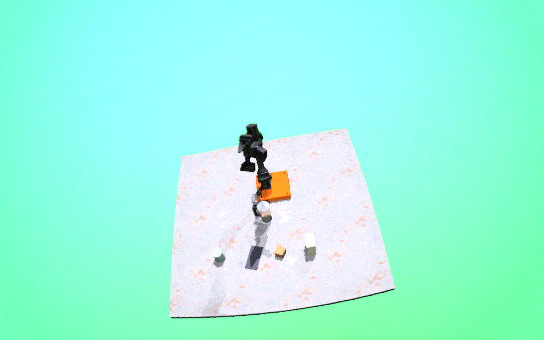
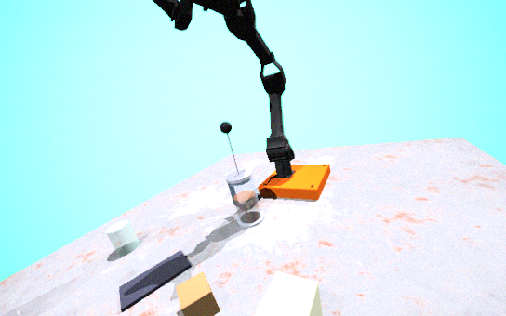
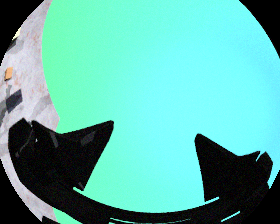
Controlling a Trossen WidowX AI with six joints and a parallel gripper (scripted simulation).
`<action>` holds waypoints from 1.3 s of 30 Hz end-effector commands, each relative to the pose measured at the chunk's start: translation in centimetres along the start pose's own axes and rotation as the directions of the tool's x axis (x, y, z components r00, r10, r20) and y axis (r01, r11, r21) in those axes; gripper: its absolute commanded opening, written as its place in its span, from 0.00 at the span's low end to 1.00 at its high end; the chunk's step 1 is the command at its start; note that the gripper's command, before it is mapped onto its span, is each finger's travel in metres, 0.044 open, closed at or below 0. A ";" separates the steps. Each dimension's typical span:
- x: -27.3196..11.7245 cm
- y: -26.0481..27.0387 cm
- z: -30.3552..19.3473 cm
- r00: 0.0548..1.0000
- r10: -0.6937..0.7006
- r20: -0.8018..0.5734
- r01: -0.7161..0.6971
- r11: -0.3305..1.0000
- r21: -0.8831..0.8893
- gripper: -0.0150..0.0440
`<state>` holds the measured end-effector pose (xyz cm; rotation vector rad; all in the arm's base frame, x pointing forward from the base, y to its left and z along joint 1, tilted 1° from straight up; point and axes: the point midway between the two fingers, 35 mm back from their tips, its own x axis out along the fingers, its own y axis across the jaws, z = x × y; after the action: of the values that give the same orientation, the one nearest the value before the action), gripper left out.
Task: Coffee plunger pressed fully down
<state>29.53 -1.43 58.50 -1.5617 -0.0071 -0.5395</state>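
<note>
cream block (image 2: 288, 295): nearest thing in my exterior view, cut off by the bottom edge, only top and one side show.
tan cube (image 2: 197, 294): just left of the cream block, lower part cropped too.
dark slab (image 2: 154, 279): lies flat on the table (image 2: 414, 242), long axis runs from near-left toward the press; the arm's shadow falls across it.
pale cylinder (image 2: 122, 234): upright, off to the left, well apart from the rest.
coffee press (image 2: 243, 197): stands upright on the table just beside the near-left corner of the orange base plate; I can't tell if they touch. Glass body is see-through, so its outline is hard to read; brownish disc shows inside, a ring at the foot.
plunger rod: thin, points up with a slight lean to the left in my exterior view, long axis near vertical, sticks well above the lid.
plunger knob (image 2: 225, 127): dark ball at rod top, high above the glass, nothing touching it.
orange base plate (image 2: 307, 178): flat, arm column rises from it.
arm (image 2: 275, 111): climbs up and bends left out of the top of the frame; the upper links are cropped.
claw (image 3: 153, 145): cut off in the exterior view, tiny dark blob in my top view. Wrist view shows both fingers spread wide, holding nothing, only background colour between them.
wrist view edge: strip of table at left, too warped for me to name items.
top view: press is a small blur near the plate, rod unreadable.
</note>
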 end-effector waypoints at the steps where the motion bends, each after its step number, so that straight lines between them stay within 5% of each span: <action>1: -4.5 6.1 -1.1 0.957 0.258 0.133 -0.289 0.872 0.395 1.00; 16: -11.7 13.4 -2.6 0.807 0.548 0.221 -0.493 0.420 0.762 1.00; 27: -18.9 19.1 -3.5 0.609 0.745 0.270 -0.343 -0.059 0.938 1.00; 39: -21.1 25.0 -3.7 0.596 0.756 0.272 -0.320 -0.087 0.944 1.00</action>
<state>17.93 -0.26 30.44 -0.0283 0.5099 0.0021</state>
